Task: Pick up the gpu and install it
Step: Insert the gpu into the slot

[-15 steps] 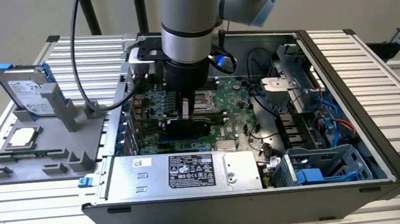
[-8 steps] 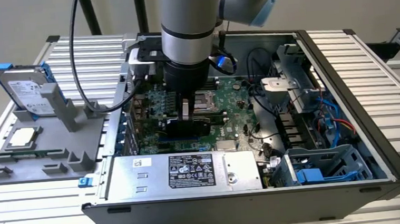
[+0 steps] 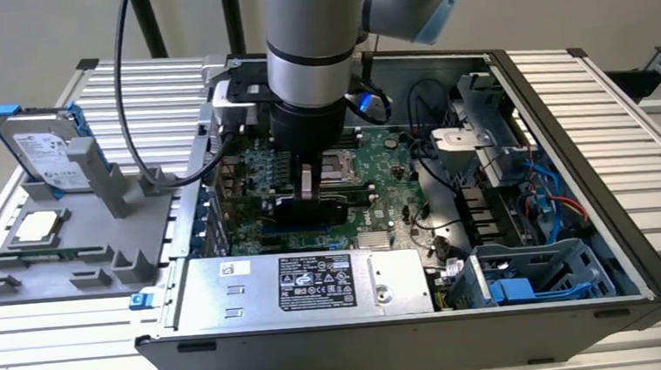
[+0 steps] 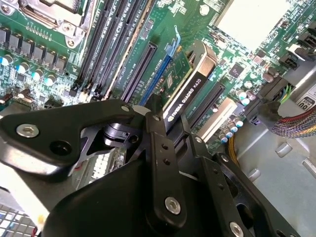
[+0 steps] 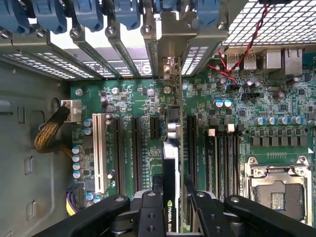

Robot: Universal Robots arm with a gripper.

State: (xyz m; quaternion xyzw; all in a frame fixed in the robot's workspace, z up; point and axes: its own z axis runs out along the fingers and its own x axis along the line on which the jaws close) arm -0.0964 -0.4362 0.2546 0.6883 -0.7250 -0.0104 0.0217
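The pincer (image 5: 170,202) pinches the gpu (image 5: 170,168) edge-on, standing upright over the motherboard (image 5: 138,103) slots inside the open computer case (image 3: 563,177), at six o'clock from the processor socket (image 3: 335,165).

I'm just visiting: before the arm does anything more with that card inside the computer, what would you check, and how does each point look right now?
1. Fingers clamped on the card: ok, one each side.
2. Card upright on edge over the green board: ok.
3. Card parallel with the long slots: ok in both wrist views.
4. Card's metal end at the rear slot opening: ok.
5. Card fully pressed in: cannot tell.
6. Side cables clear of the card: ok.
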